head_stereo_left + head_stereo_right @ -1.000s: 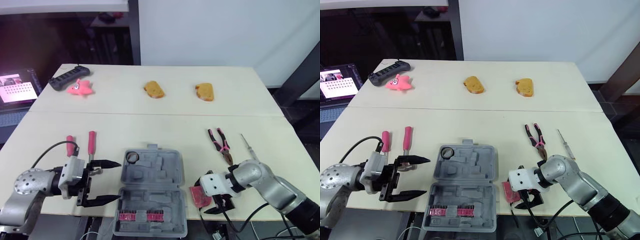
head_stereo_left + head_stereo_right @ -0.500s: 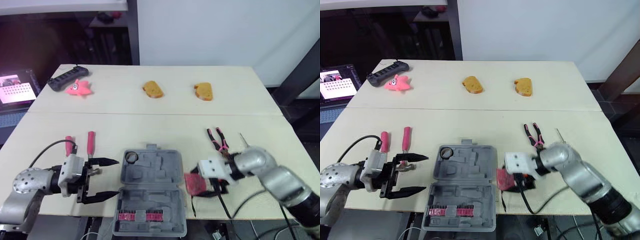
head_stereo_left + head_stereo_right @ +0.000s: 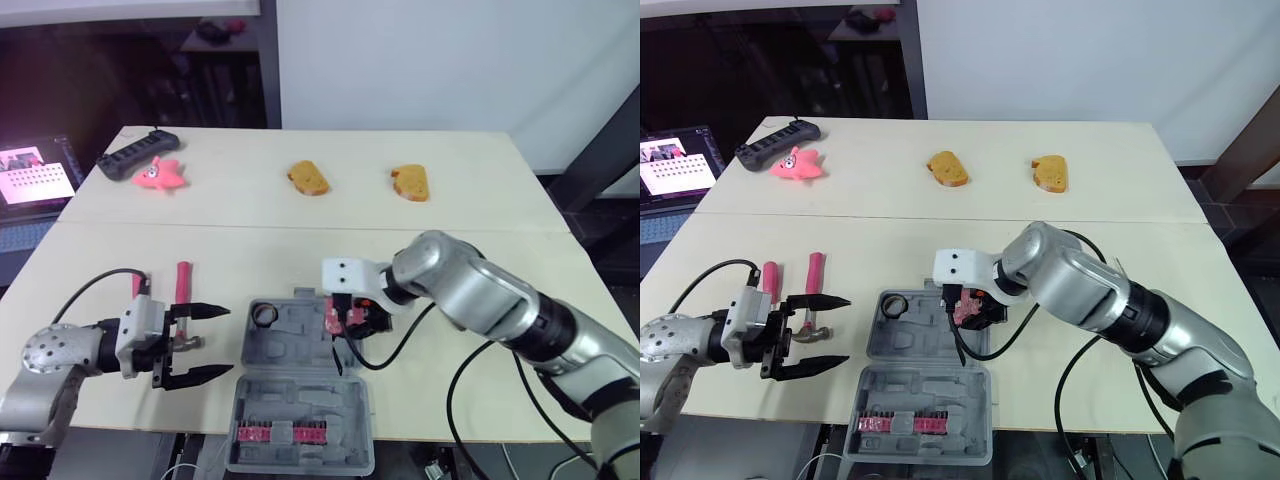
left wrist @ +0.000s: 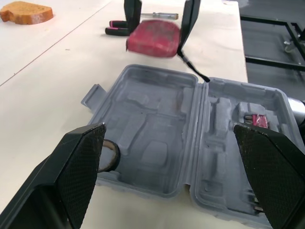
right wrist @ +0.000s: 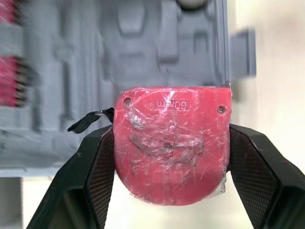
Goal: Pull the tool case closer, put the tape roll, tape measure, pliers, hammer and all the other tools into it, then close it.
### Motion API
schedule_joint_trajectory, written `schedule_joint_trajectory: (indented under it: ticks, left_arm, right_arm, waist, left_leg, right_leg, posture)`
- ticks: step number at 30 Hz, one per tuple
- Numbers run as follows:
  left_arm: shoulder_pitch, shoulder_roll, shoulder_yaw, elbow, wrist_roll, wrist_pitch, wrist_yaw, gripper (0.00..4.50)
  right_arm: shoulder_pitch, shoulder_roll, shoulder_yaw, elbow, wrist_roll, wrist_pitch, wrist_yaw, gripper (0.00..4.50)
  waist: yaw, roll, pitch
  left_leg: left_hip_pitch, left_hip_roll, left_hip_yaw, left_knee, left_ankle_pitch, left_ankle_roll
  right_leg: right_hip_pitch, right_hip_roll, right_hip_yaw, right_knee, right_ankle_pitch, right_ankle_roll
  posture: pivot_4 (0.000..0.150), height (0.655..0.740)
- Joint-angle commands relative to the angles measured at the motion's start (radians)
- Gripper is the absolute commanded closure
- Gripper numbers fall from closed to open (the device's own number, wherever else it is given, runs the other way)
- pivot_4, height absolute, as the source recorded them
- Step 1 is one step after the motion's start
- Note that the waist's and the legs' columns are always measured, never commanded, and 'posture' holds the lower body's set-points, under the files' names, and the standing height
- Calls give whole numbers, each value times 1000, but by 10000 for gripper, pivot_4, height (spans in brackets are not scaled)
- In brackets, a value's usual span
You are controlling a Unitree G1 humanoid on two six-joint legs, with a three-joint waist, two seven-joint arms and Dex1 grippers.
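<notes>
The grey tool case (image 3: 300,385) lies open at the table's front edge, with a tape roll (image 3: 264,316) in its far left corner and red bits (image 3: 290,433) in the near half. My right gripper (image 3: 348,316) is shut on the red tape measure (image 5: 171,143) and holds it just over the case's far half, strap dangling. My left gripper (image 3: 205,343) stands open just left of the case, empty. A red-handled hammer (image 3: 183,280) and another red-handled tool (image 3: 137,285) lie beside it. Pliers (image 4: 116,31) and a screwdriver (image 4: 164,15) lie to the right of the case.
Two bread pieces (image 3: 308,178) (image 3: 410,183), a pink star toy (image 3: 158,174) and a black controller (image 3: 138,152) sit along the far side of the table. A lit screen (image 3: 30,172) stands off the table's left. The case overhangs the front edge.
My right arm has carried the tape measure from the table's front edge, right of the case, up and left to above the case's far half. The left gripper shifted slightly left, still open.
</notes>
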Motion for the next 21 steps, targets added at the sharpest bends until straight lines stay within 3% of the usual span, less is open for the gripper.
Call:
schedule_joint_trajectory:
  ticks: [1, 9, 21]
  left_arm:
    - [6, 5, 11, -17, 3, -18, 3, 0]
    - [19, 5, 16, -27, 2, -16, 11, 0]
    - [32, 12, 19, -44, -6, -2, 21, 0]
  right_arm:
    - [-46, 5, 64, -9, -5, 14, -6, 15811]
    - [-71, 76, 155, 107, -53, -24, -78, 15811]
    - [-29, 120, 164, 224, -96, -108, -112, 15811]
  waist:
    - [-1, 0, 0]
    - [-15, 0, 0]
    - [-25, 0, 0]
  left_leg:
    - [0, 0, 0, 0, 0, 0]
    - [0, 0, 0, 0, 0, 0]
    - [0, 0, 0, 0, 0, 0]
  right_leg:
    - [0, 0, 0, 0, 0, 0]
    - [-1, 0, 0, 4, 0, 0]
    - [-4, 0, 0, 7, 0, 0]
  posture:
    - [1500, 7400]
    - [1500, 7400]
    - [1500, 7400]
